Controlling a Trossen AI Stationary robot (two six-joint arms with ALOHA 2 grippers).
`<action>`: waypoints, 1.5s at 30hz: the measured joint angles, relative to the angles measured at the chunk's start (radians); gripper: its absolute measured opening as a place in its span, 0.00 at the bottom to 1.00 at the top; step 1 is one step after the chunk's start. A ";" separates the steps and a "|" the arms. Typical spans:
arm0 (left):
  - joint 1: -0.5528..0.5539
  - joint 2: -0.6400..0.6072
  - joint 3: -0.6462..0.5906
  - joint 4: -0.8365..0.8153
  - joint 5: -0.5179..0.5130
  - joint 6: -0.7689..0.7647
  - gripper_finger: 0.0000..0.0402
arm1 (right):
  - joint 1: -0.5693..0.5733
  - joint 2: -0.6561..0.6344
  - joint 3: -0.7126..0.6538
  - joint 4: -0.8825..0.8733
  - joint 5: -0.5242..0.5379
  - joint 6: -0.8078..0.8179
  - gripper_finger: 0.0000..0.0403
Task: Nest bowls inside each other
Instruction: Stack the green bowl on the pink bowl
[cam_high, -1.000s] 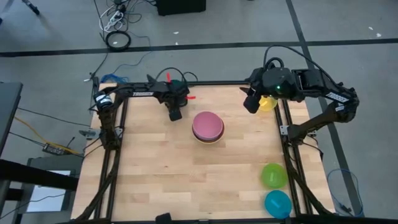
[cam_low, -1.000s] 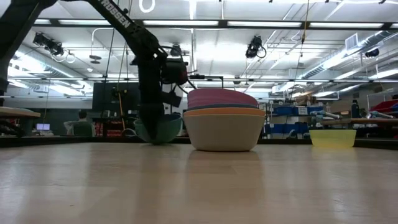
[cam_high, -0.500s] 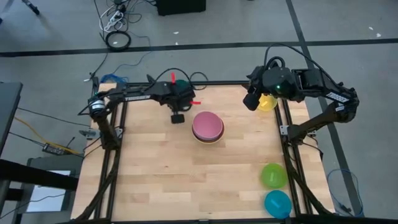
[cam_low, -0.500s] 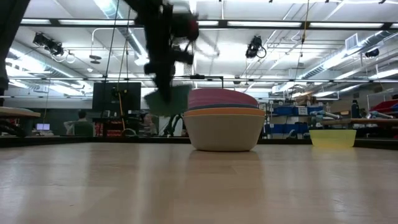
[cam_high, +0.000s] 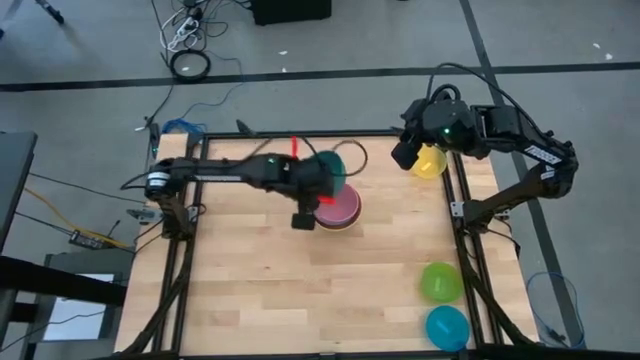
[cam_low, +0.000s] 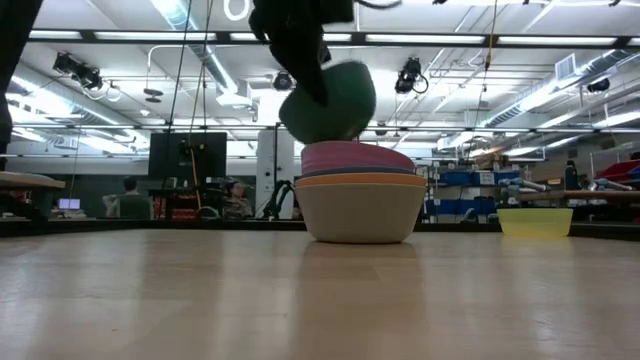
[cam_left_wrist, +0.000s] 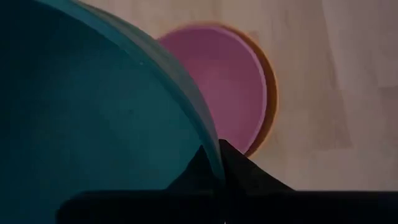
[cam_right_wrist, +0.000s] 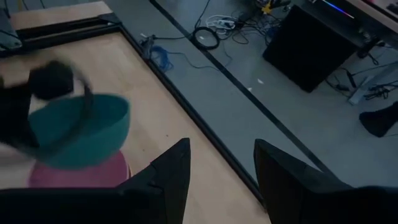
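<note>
My left gripper (cam_left_wrist: 214, 152) is shut on a teal bowl (cam_left_wrist: 93, 112), which hangs tilted just above a stack of bowls (cam_low: 360, 205) in the middle of the table. The stack's top bowl is pink (cam_high: 340, 207), with orange and grey-white ones under it. In the high view the teal bowl (cam_high: 328, 168) overlaps the stack's far-left side. At the table's far right corner my right gripper (cam_right_wrist: 221, 168) hovers open with nothing in it. Below it a yellow bowl (cam_high: 431, 163) rests on its base. My left gripper pinches the teal bowl's rim (cam_left_wrist: 211, 146), one finger inside the bowl and one outside. The fingers slant down from the table's left side. The bowl is lifted clear and tilted, just above the pink bowl (cam_left_wrist: 224, 81).
A lime green bowl (cam_high: 440, 282) and a cyan bowl (cam_high: 447, 327) sit at the near right corner. The near left part of the wooden table (cam_high: 240, 290) is bare. Dark frame rails run along the table's edges.
My left gripper has lifted the teal bowl off the table near the far edge and swung it up and toward the table's right, over the stack. The bowl stood upright on the table then; now it hangs tilted in the air. My right arm has kept still.
</note>
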 joint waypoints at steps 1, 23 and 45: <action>-0.009 0.020 0.000 0.001 0.001 -0.006 0.01 | 0.000 0.000 0.000 0.000 0.000 0.000 0.41; -0.066 0.121 0.039 0.012 0.005 -0.066 0.38 | 0.008 0.000 0.000 -0.001 -0.014 0.028 0.41; -0.044 0.020 -0.031 0.210 0.112 -0.142 0.57 | 0.163 0.000 0.000 -0.027 0.009 0.090 0.41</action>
